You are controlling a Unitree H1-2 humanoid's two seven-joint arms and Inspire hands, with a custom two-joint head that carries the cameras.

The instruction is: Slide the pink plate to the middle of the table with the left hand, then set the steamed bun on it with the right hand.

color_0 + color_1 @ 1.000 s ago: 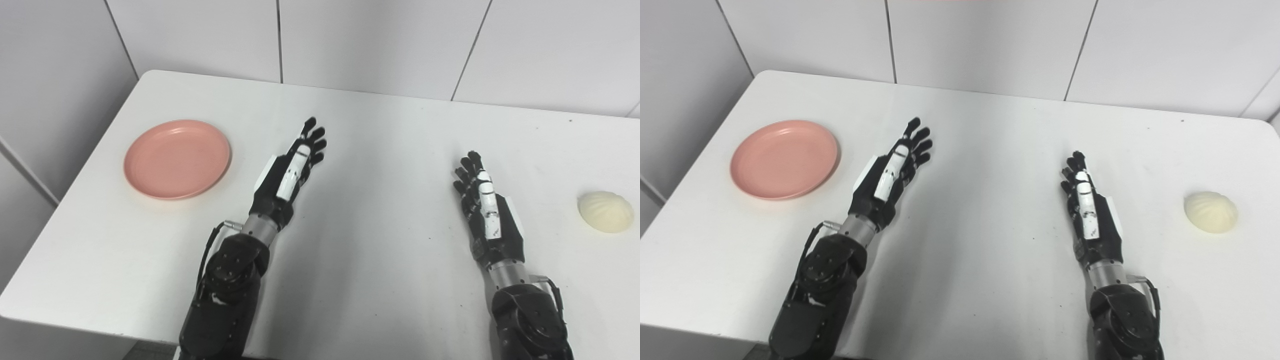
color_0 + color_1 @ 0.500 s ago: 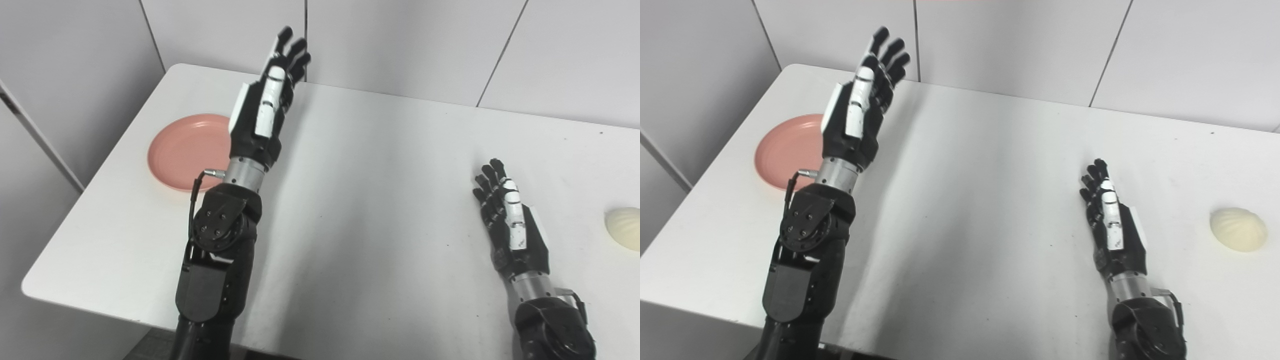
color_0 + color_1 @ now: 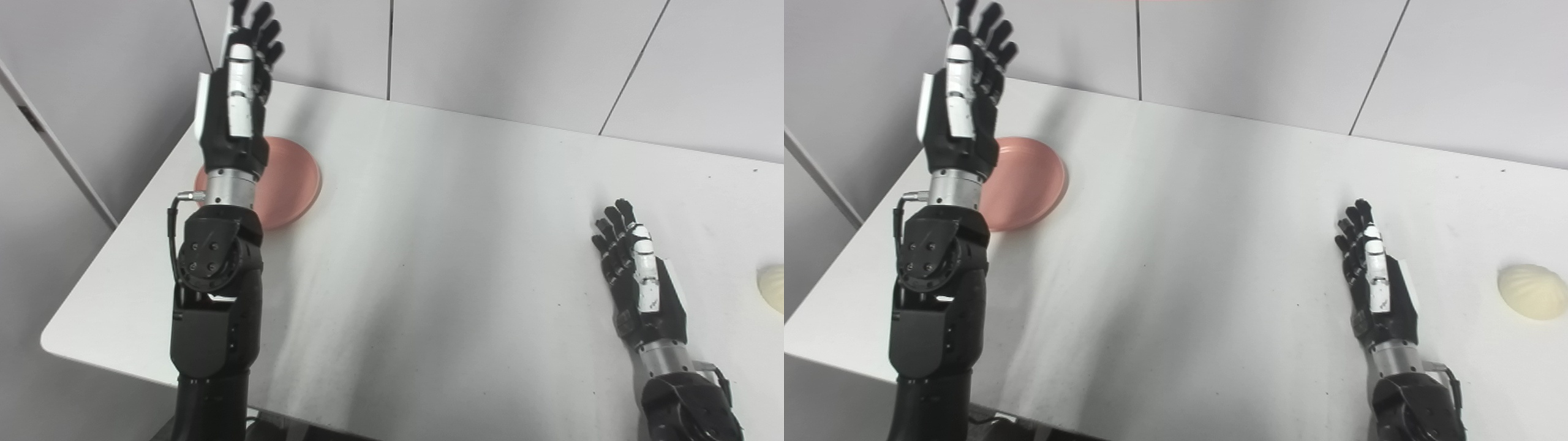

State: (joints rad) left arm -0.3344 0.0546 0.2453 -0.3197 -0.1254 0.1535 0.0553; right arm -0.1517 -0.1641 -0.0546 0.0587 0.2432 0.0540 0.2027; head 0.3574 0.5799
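One white table (image 3: 1213, 245) stands against grey panelled walls (image 3: 1249, 55).

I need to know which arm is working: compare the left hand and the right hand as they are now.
The left hand is raised high, in front of the pink plate; the right hand lies low over the table. The left forearm stands nearly upright; the right stretches forward, almost flat. The left hand partly hides the plate; the right hand is well clear of the steamed bun. Both are open, fingers apart, holding nothing.
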